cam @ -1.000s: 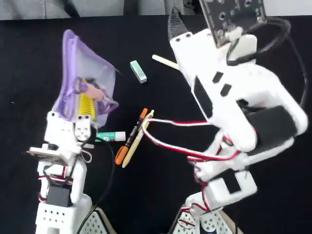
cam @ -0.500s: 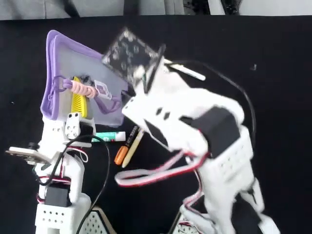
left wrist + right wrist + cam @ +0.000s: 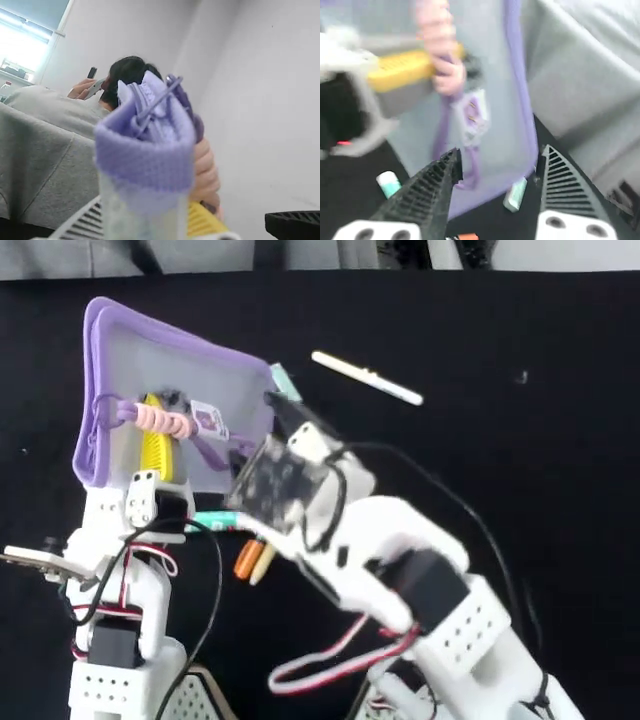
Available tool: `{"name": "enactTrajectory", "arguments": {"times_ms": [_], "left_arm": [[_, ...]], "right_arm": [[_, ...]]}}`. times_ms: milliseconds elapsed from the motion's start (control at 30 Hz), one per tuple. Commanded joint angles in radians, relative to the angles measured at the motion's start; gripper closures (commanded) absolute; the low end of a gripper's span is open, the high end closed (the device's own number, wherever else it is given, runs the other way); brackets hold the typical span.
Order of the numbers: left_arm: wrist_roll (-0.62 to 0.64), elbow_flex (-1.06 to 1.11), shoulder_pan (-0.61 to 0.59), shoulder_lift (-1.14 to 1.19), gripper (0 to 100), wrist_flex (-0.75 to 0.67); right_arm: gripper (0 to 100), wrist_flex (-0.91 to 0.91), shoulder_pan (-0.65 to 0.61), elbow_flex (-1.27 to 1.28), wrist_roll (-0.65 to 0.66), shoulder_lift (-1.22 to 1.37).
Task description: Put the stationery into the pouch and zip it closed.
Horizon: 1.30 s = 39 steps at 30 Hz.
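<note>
Up close, right pincer [image 3: 501, 155] gapes before pouch [image 3: 490, 75].

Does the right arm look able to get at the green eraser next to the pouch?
Probably yes. The right gripper has its jaws open, and the eraser lies uncovered just ahead, between them. The pouch stands close beside it and may be bumped.

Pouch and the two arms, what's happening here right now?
The left gripper is shut on the purple pouch, holding it up off the table. The right gripper is open at the pouch's right edge, holding nothing. An eraser, a glue stick, an orange marker and a white pen lie on the table, outside the pouch.
</note>
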Motion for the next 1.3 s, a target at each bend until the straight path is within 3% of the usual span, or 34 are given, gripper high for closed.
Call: {"name": "enactTrajectory", "arguments": {"times_ms": [0,267,533,867,933,1067,1133,1267], "left_arm": [[0.012,-0.07,-0.007,-0.011,97,-0.017],[0.012,-0.07,-0.007,-0.011,97,-0.017],[0.012,-0.068,-0.004,-0.011,97,-0.017],[0.012,-0.064,-0.001,-0.011,97,-0.017],[0.012,-0.062,0.002,-0.011,97,-0.017],[0.012,-0.059,0.002,-0.011,97,-0.017],[0.012,-0.048,0.002,-0.009,97,-0.009],[0.008,-0.024,0.004,-0.009,97,0.012]], "right_arm": [[74.7,-0.064,-0.052,0.024,-0.028,-0.005],[74.7,-0.264,-0.043,0.145,-0.032,0.053],[74.7,-0.493,0.054,0.251,-0.031,0.122],[74.9,-0.534,0.068,0.24,-0.032,0.202],[78.2,-0.559,0.071,0.243,-0.035,0.202],[99.4,-0.591,0.133,0.228,-0.034,0.193],[95.5,-0.589,0.193,0.189,-0.034,0.183],[98.8,-0.577,0.331,0.085,-0.038,0.137]]}}
